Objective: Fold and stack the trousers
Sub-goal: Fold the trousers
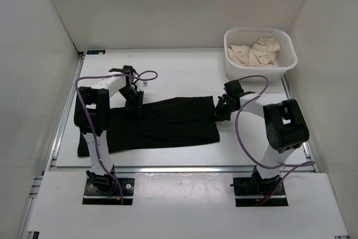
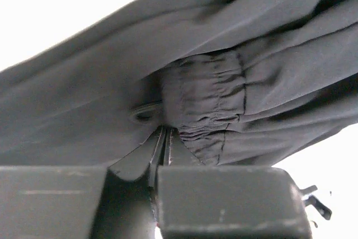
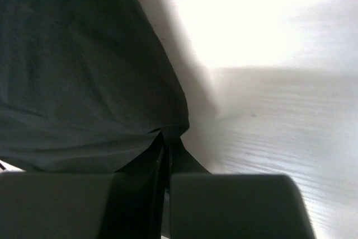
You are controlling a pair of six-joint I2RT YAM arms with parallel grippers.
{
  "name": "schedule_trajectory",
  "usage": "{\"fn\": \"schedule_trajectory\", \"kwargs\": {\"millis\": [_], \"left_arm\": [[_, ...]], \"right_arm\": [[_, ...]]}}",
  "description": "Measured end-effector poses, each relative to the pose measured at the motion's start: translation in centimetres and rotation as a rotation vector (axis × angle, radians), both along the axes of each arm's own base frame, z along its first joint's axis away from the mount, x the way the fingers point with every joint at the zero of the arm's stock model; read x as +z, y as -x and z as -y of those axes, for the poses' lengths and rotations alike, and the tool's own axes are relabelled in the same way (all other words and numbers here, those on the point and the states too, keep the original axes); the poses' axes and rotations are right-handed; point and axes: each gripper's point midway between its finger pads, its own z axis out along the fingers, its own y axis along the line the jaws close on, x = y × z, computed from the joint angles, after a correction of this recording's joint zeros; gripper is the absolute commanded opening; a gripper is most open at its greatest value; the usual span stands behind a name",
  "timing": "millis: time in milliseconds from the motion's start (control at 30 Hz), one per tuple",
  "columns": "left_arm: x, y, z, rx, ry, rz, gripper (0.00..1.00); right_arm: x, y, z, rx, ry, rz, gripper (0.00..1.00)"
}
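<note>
Black trousers lie spread flat, to the near left of the white basket. Left gripper, well away from the basket, is pinched tight on a gathered elastic band; right gripper, just nearside of the basket, is clamped on the middle of the hem edge. Risk: the smooth, limp cloth slips from the shallow right pinch; the fold would skew.

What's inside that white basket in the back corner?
Crumpled beige garments lie in the white laundry basket, apparently more than one piece. Anything beneath them, and the basket's floor, is covered from view.
</note>
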Motion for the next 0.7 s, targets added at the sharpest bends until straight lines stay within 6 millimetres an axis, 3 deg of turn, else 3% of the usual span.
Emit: {"fn": "schedule_trajectory", "kwargs": {"millis": [33,100,200,333,467,533,600,700], "left_arm": [[0.1,-0.5,-0.3,0.01,0.001,0.015,0.19],[0.3,-1.4,-1.0,0.028,-0.002,0.046,0.45],[1.4,-2.5,-2.0,0.053,-0.016,0.098,0.69],[4.3,-3.5,-4.5,0.105,-0.071,0.207,0.71],[5.0,-1.6,-7.1,0.148,-0.146,0.234,0.71],[3.6,0.1,-8.1,0.158,-0.182,0.185,0.73],[1.6,1.9,-8.4,0.152,-0.206,0.113,0.74],[-0.5,3.4,-8.3,0.137,-0.217,0.03,0.76]], "right_arm": [[0.0,0.0,0.2,-0.005,-0.001,-0.001,0.0],[0.3,0.4,0.9,-0.023,0.007,-0.007,0.0],[1.7,1.1,3.2,-0.064,0.068,-0.008,0.0],[6.0,0.8,6.1,-0.102,0.18,0.017,0.0],[12.2,-0.2,7.6,-0.126,0.283,0.077,0.0],[15.7,-0.6,7.2,-0.117,0.325,0.132,0.0],[19.2,-0.5,5.0,-0.066,0.337,0.192,0.0],[23.3,0.2,-1.9,0.082,0.313,0.292,0.0]]}}
